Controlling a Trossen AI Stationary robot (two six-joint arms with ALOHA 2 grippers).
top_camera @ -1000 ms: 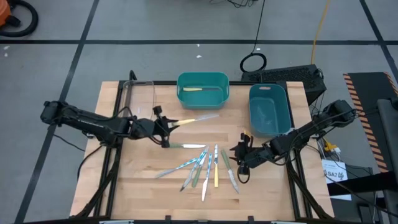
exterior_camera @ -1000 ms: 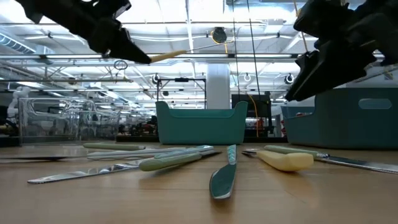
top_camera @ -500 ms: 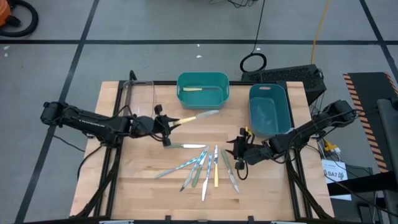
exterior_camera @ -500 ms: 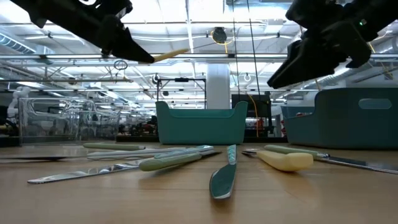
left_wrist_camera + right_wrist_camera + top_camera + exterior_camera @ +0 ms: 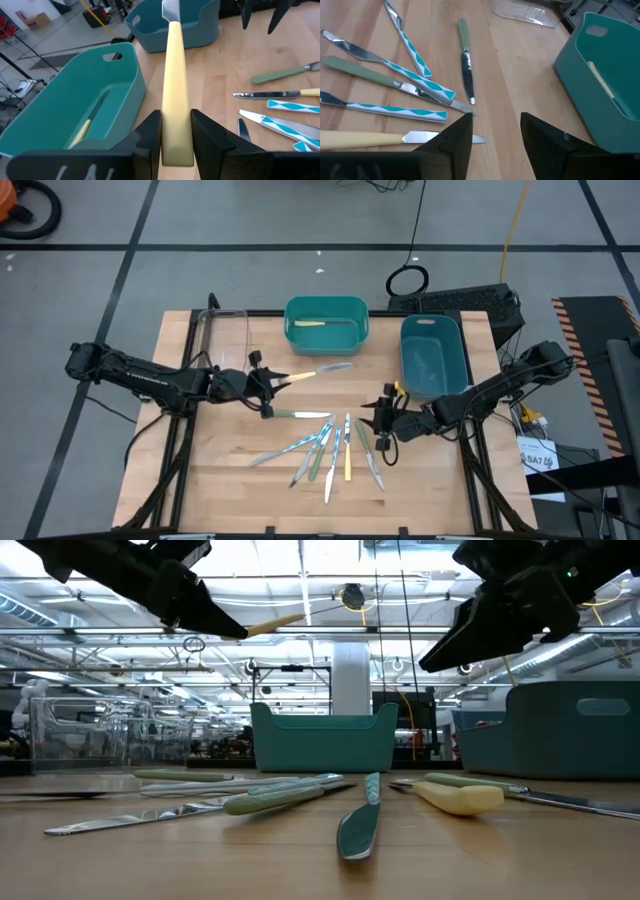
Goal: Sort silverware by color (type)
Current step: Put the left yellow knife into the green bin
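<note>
A yellow-handled knife (image 5: 175,80) is clamped by its handle between the fingers of the left gripper (image 5: 266,385) and is held clear of the table (image 5: 200,470), its blade pointing toward the blue bin. One yellow-handled utensil (image 5: 312,323) already lies in the teal bin, so it is judged to be the correct destination.

The step in hand is judged to be the carry to the bin. The knife is to be kept level, and the handle is to be brought over the bin's open middle rather than its near wall, so that the blade does not catch on the rim. The fingers are to be opened only when most of the knife's length is over the bin floor.

The right gripper (image 5: 381,423) hovers with its fingers apart, holding nothing, just beside the remaining silverware (image 5: 325,445), which lies fanned on the table in front of the bins. The blue bin (image 5: 433,355) stands beside the teal one. A pale green-handled knife lies nearest to the right gripper among yellow, pale green and blue-patterned pieces; the pieces overlap, so a single handle is to be isolated before any grasp.
</note>
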